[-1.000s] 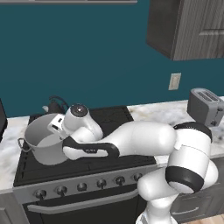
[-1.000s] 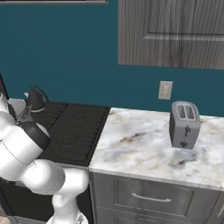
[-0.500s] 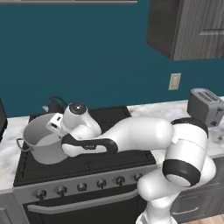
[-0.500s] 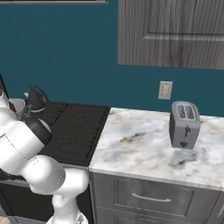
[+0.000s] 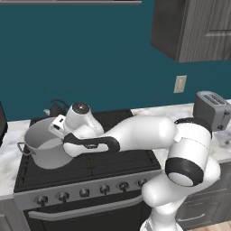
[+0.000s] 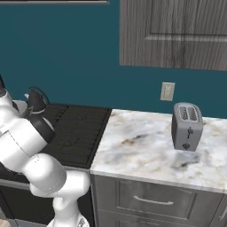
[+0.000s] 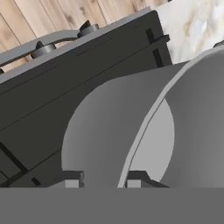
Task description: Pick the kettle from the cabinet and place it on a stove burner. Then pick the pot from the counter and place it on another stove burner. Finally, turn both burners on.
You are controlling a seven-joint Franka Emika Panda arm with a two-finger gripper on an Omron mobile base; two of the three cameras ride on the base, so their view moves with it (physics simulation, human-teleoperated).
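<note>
Hand view has the jaws pinching the pot's thin rim — one fingertip outside the wall, the other inside. From the left base view, the pot sits over the front-left grate of the stove, kettle at 12 o'clock behind it. I'd keep it level and centred before letting go. Marble bench runs off at 3 o'clock with a toaster; teal wall behind.

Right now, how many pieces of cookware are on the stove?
2. The pot sits on the front-left burner, with the end effector closed on its rim. The kettle stands on the back-left burner behind it. The arm may hide part of the cooktop.
</note>
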